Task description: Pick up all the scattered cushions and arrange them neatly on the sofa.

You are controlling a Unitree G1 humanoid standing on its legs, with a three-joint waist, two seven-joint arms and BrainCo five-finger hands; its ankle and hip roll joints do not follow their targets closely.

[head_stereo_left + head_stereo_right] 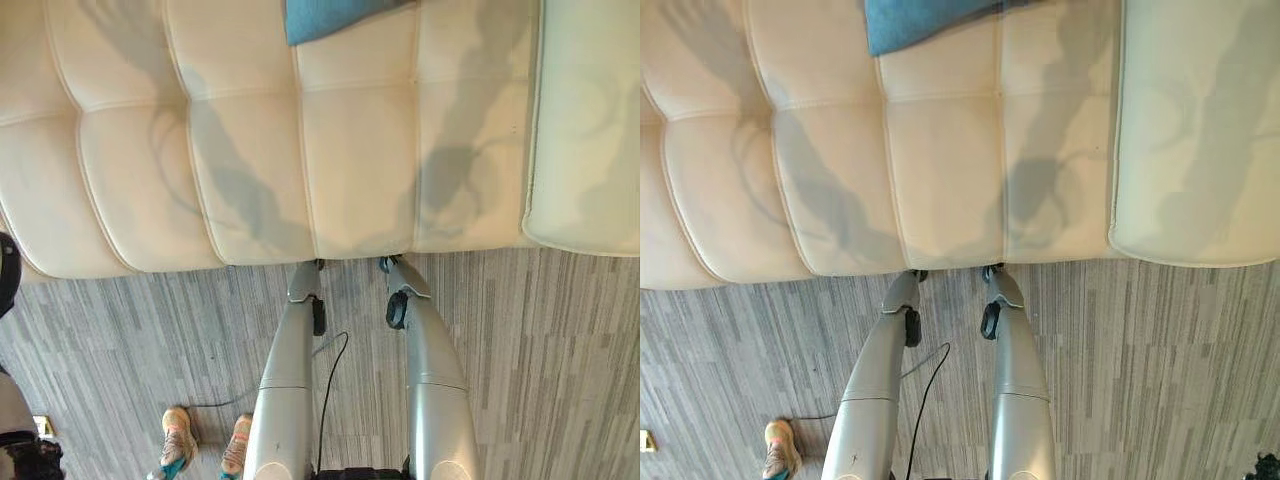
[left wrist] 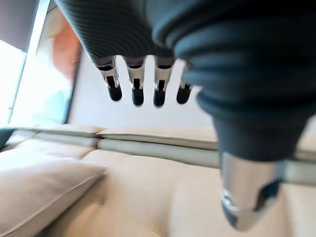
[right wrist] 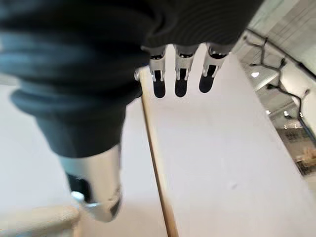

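A blue cushion [image 1: 330, 18] lies on the cream tufted sofa [image 1: 250, 150], at the far edge of the seat, partly cut off. A cream cushion [image 2: 39, 182] rests on the seat further along, as the left wrist view shows. My left hand [image 2: 136, 91] hangs over the seat with straight fingers and holds nothing. My right hand [image 3: 180, 81] is also open and empty, with a pale wall and a wooden strip behind it.
A smooth cream sofa section [image 1: 590, 120] adjoins the tufted seat on the right. Grey striped carpet [image 1: 540, 350] runs along the sofa's front edge. A person's shoes [image 1: 180, 440] stand on it at the lower left. A dark object [image 1: 5, 270] shows at the left edge.
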